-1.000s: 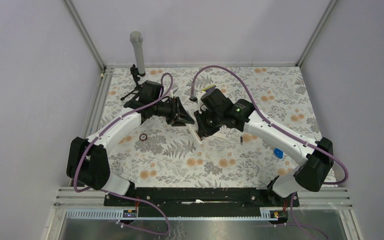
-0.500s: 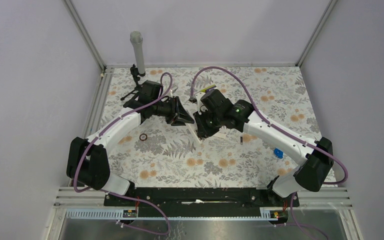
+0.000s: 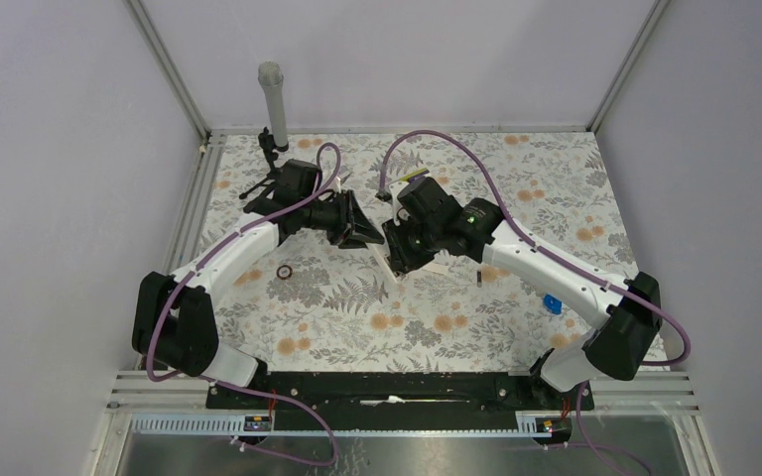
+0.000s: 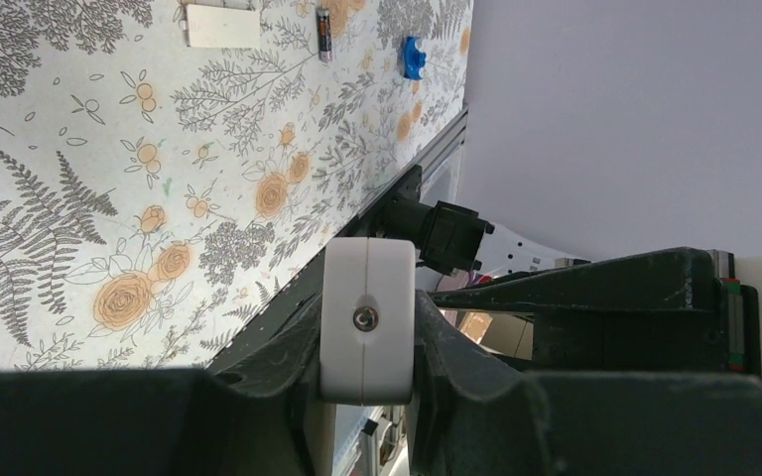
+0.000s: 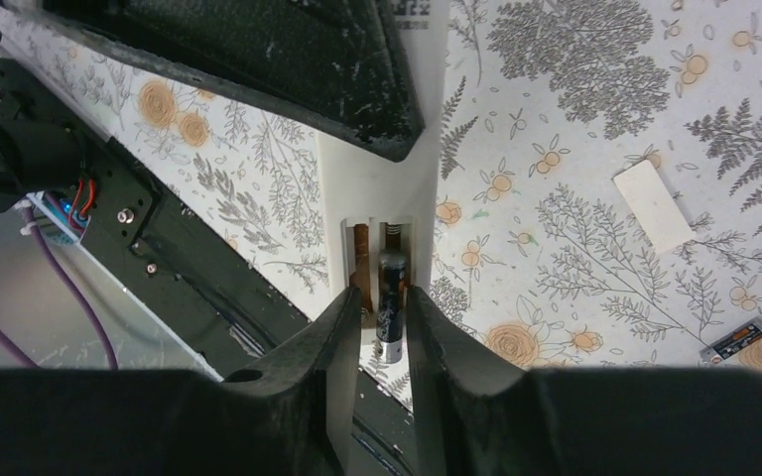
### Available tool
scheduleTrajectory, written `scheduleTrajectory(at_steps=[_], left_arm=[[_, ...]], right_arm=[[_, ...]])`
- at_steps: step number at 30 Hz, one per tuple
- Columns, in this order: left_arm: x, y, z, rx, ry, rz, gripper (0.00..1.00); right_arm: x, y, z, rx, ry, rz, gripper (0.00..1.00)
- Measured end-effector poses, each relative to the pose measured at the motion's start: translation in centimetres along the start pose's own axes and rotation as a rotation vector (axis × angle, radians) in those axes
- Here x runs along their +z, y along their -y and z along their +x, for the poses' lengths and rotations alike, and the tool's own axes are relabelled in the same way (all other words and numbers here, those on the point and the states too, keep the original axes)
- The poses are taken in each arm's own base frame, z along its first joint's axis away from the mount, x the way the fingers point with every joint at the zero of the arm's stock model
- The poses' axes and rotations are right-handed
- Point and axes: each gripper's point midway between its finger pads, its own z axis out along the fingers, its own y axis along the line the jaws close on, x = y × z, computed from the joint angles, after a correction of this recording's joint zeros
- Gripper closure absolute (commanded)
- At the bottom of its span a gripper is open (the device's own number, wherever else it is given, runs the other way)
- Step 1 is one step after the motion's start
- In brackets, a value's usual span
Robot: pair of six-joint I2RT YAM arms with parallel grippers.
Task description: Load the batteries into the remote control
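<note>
My left end effector (image 4: 367, 347) is clamped tight on one end of the slim white rectangular remote control (image 5: 377, 188), holding it above the middle of the floral-patterned table (image 3: 357, 327). My right end effector (image 5: 385, 327) stands a little open at the other end, straddling the uncovered battery bay. 1 dark cylindrical battery (image 5: 391, 288) sits in its slot between the fingers, with a sliver of white showing on one side. The neighbouring slot is bare.

The 2nd battery (image 5: 735, 340) lies flat on the table, near the flat white battery cover (image 5: 655, 206). A small blue plastic piece (image 3: 552, 303) lies beside the right arm, and a small dark ring (image 3: 284, 272) beside the left. Both are well apart from the remote control. Open cloth runs from there to the near edge.
</note>
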Motion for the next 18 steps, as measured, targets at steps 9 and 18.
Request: scheduleTrajectory(at_steps=[9, 18], left_arm=[[-0.10, -0.10, -0.11, -0.003, 0.003, -0.001, 1.00], [-0.16, -0.11, -0.15, -0.003, 0.003, 0.001, 1.00]], right_arm=[[0.07, 0.78, -0.51, 0.032, 0.026, 0.052, 0.67], [-0.27, 0.58, -1.04, 0.054, 0.053, 0.049, 0.58]])
